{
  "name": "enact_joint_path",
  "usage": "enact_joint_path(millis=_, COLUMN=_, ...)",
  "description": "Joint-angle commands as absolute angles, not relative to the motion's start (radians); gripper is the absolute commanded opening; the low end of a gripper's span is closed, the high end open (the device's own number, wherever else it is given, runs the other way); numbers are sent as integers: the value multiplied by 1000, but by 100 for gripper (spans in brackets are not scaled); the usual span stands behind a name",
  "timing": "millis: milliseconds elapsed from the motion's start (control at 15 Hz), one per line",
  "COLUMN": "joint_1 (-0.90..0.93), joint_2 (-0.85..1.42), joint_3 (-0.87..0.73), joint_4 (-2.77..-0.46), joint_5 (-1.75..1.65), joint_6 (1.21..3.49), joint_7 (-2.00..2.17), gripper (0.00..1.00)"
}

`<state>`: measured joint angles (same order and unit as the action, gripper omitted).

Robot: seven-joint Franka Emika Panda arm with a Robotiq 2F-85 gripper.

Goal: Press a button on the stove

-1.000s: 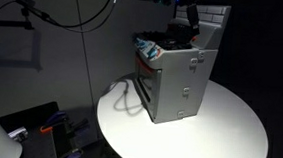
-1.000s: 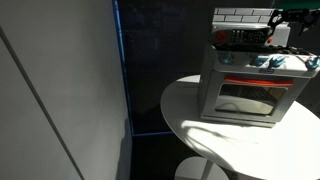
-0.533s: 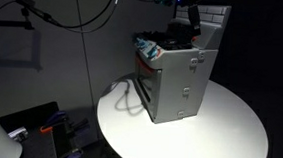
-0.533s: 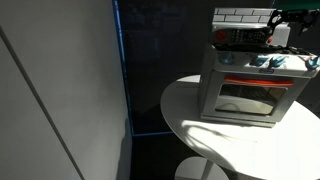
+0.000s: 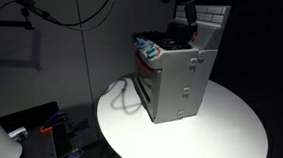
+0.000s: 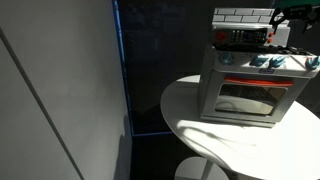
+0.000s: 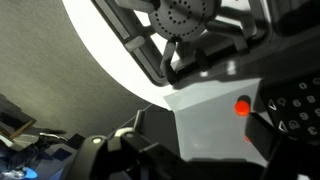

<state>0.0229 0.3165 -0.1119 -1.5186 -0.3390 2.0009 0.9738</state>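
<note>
Since the stove (image 5: 177,76) sits toward the far edge of the white bench (image 5: 233,131) with a red button (image 7: 242,105) on top, I'd line up on that and poke straight down, gently. The hand (image 5: 190,22) hovers just above it; it's open.

Round white table (image 5: 223,135), 1 item on it: the stove (image 5: 179,87), upright, base flat on the top. In an exterior view a bright light patch (image 6: 215,128) lies on the table just in front of the stove.
</note>
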Motion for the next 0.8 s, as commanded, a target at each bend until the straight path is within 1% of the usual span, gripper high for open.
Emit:
enact_joint_path(millis=0, joint_1=32, joint_2=228, joint_3=-92, joint_4=-1576, joint_5=-290, joint_6=1908, joint_7=897, gripper=100)
enact_joint_path(millis=733, joint_1=23, joint_2=18, joint_3=-30, joint_4=-1676, joint_5=-81, joint_6=1670, joint_7=586, gripper=100)
